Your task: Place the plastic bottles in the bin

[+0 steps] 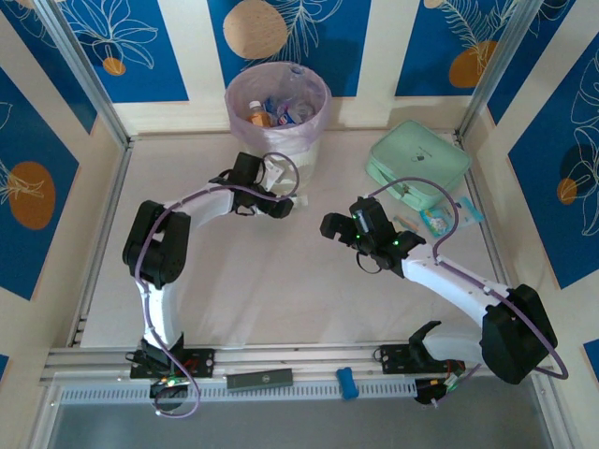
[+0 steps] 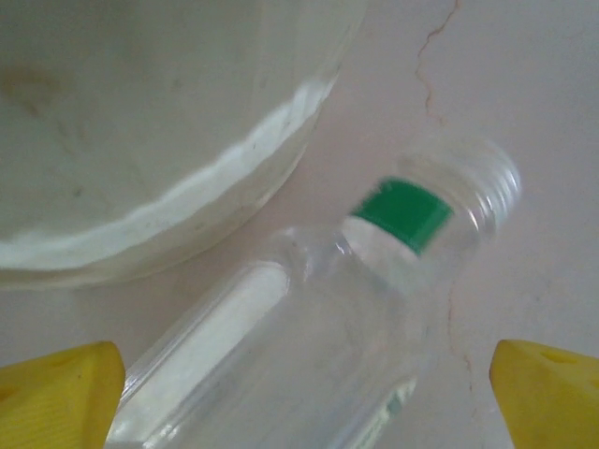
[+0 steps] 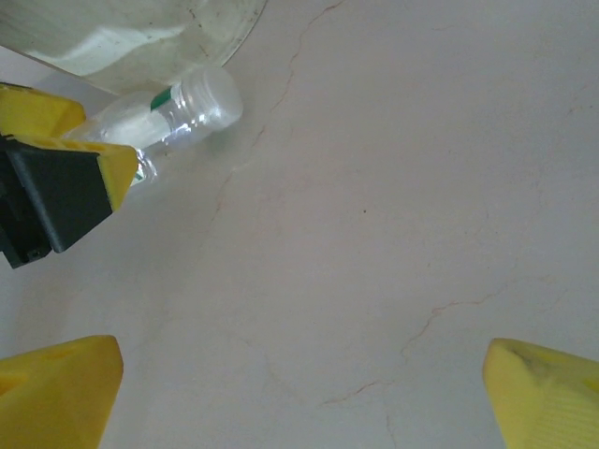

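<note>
One clear plastic bottle with a green neck band and a ribbed clear cap (image 2: 318,318) lay on its side on the pale, faintly veined table top (image 3: 393,187), just beside the base of the round white bin lined with a pink bag (image 1: 281,131). Several other bottles (image 1: 277,108) were seen inside that bin.

Left gripper (image 2: 304,398): jaws spread wide, nothing grasped. Its yellow fingertips (image 2: 56,393) stood one on each side of the bottle's body, with a gap visible only on the right side.

Right gripper (image 3: 299,393): likewise spread and empty, over bare table. The bottle lay well off to its far left.

Governing relation: the bottle sat directly between the left fingers, so the left arm was plainly the nearer. In the left wrist view its long axis ran on a slant, base toward the wrist and cap pointing away and to the right, rather than square to the closing line.

Assessment: closing now would likely catch the body at a skew, and the smooth round wall might pivot or roll toward the bin's foot. The lift into the bin was not yet begun.
</note>
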